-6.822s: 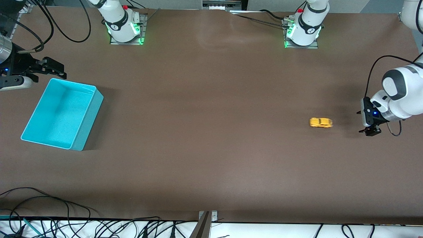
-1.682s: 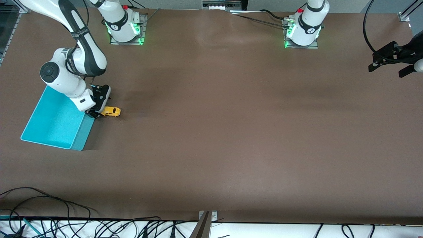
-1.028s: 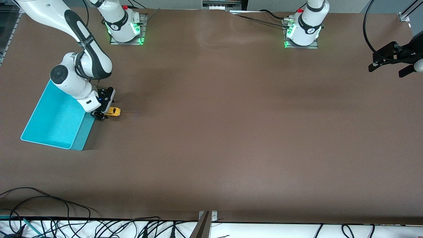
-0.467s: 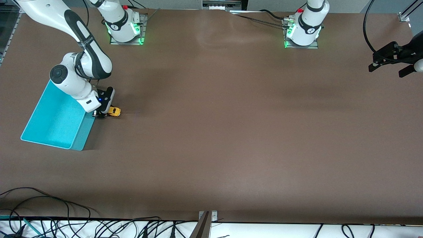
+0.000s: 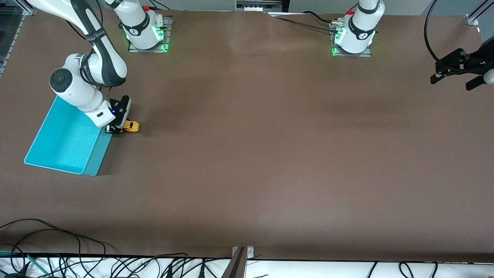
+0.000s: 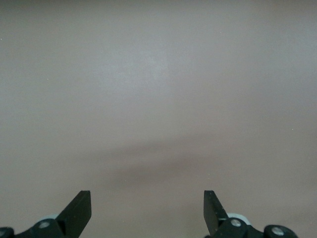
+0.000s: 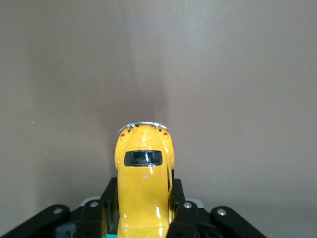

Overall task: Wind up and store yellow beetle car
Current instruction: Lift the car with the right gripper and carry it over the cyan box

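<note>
The right gripper (image 5: pixel 115 129) is sitting low beside the turquoise bin (image 5: pixel 58 148), just off the bin's wall toward the left arm's end of the table; its fingers (image 7: pixel 184 218) are clamped on the toy car (image 5: pixel 131 126), one on each flank of the body; the right wrist view is showing the car (image 7: pixel 144 183) pinched between the two black fingers, its dark window and chrome bumper pointing away from the gripper (whether the wheels are touching the table or lifted just clear of it, I cannot tell).

The car is lying outside the bin, close against the bin's wall, with most of its yellow body sticking out past the gripper toward the left arm's end of the table; the bin is holding nothing that I can see.

The left gripper (image 5: pixel 455 75) is waiting well apart from the bin, over the edge of the brown table (image 5: pixel 270 154) at the left arm's end; its fingers (image 6: pixel 79 208) are spread wide with only bare tabletop showing between them.

Cables (image 5: pixel 58 262) are trailing along the table edge nearest the front camera.
</note>
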